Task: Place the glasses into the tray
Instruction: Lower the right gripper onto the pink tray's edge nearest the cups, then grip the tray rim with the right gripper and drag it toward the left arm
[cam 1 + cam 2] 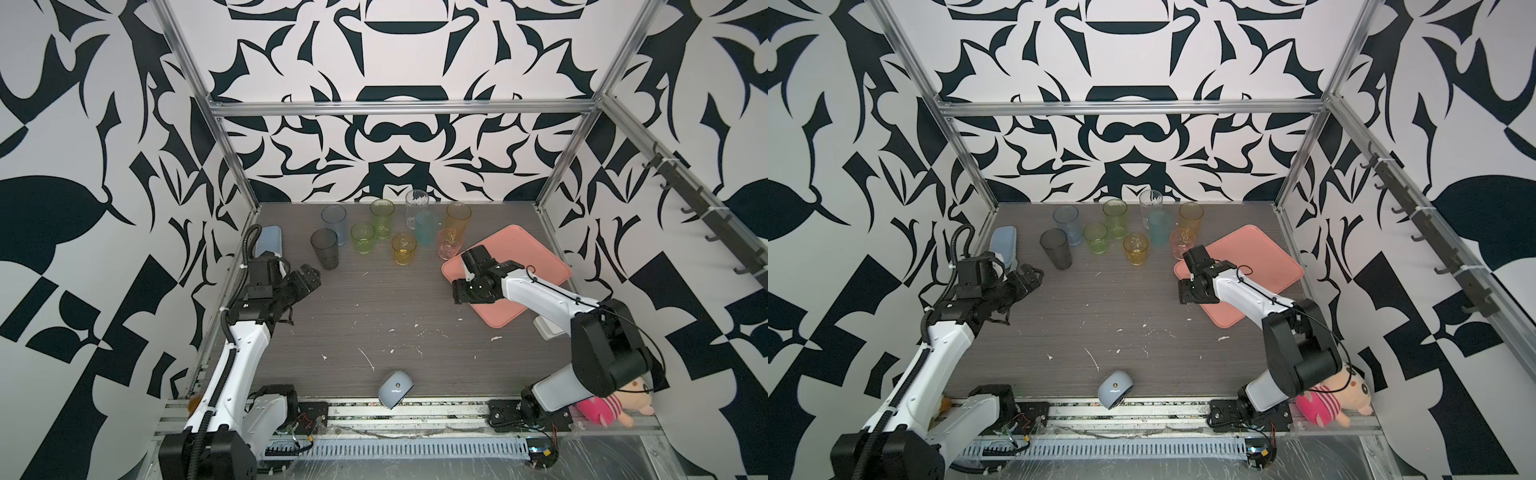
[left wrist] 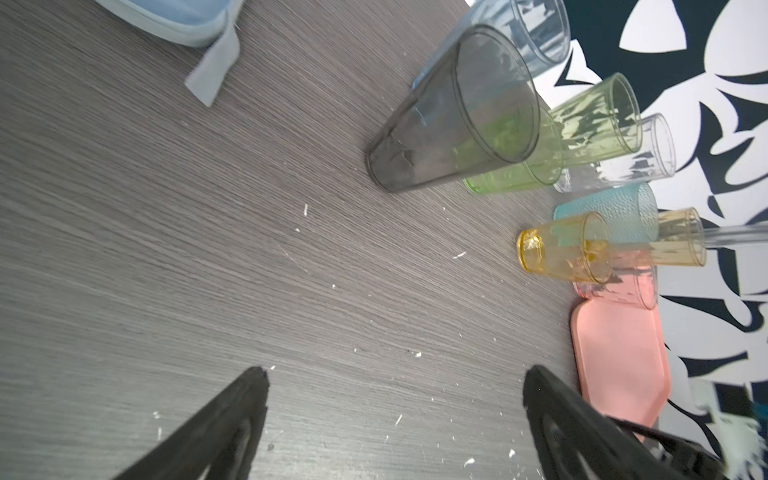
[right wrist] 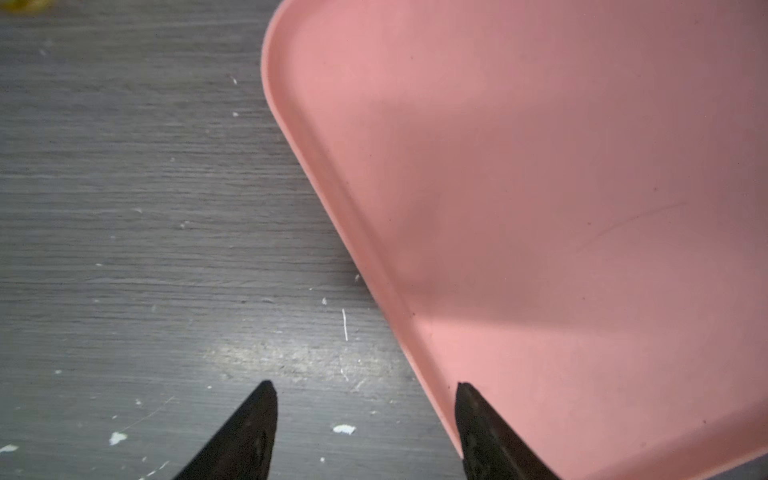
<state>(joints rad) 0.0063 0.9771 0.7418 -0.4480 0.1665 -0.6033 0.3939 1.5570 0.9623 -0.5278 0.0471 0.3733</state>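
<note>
Several see-through glasses stand upright in a cluster at the back of the table: a grey one (image 1: 325, 248) nearest my left gripper, a short amber one (image 1: 404, 248), and a pink one (image 1: 450, 243) touching the far-left corner of the salmon-pink tray (image 1: 536, 266). The tray lies at the right with nothing in it. My left gripper (image 1: 311, 276) (image 2: 395, 370) hovers open and empty, in front of and left of the grey glass (image 2: 453, 116). My right gripper (image 1: 460, 293) (image 3: 365, 385) points down at the tray's (image 3: 540, 166) near-left edge. It is open, one finger over the tray and one over the table.
A pale-blue oblong box (image 1: 269, 241) lies at the left wall behind the left arm. A pale-blue mouse-like object (image 1: 395, 388) sits at the front edge. A white box (image 1: 548, 328) is under the right arm, and a plush toy (image 1: 611, 407) sits at the front right.
</note>
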